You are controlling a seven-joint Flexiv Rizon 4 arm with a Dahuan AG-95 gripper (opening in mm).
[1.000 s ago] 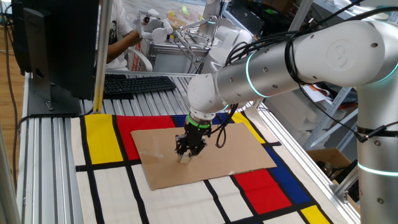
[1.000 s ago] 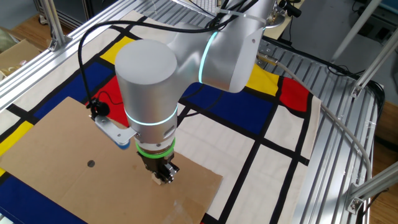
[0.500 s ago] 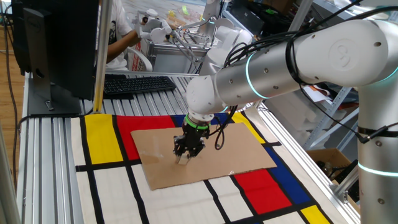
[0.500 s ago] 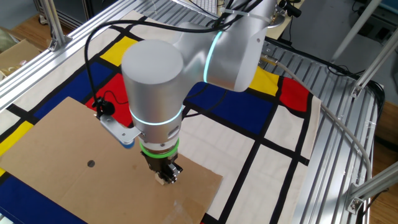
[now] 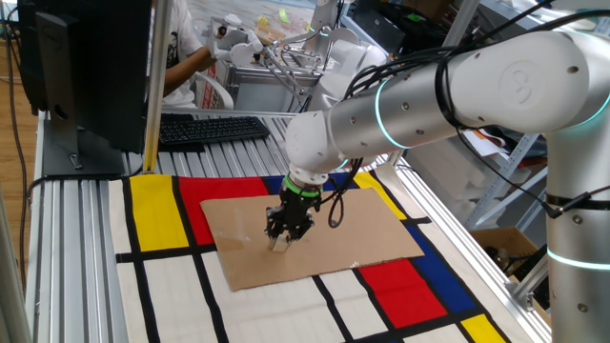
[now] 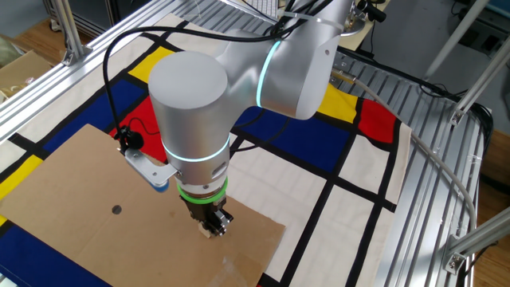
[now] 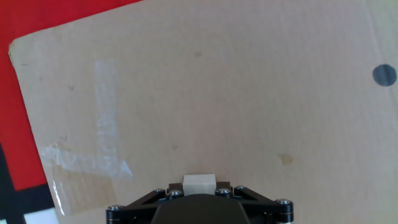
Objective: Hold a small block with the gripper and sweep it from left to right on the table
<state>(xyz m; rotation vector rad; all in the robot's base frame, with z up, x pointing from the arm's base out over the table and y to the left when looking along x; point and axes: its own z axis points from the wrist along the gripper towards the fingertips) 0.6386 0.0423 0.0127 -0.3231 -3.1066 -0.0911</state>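
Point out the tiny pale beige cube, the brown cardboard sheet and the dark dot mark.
Tiny pale beige cube (image 7: 199, 183), hand view, top face.
Brown cardboard sheet (image 7: 236, 93), hand view, bare middle.
Dark dot mark (image 7: 384, 75), hand view, its centre.

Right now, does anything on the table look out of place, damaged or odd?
Nothing serious. The cardboard sheet lies askew across the table's colored rectangles, with crinkled clear tape near one corner and a dark dot on it. The hand holds the small block down against the cardboard.
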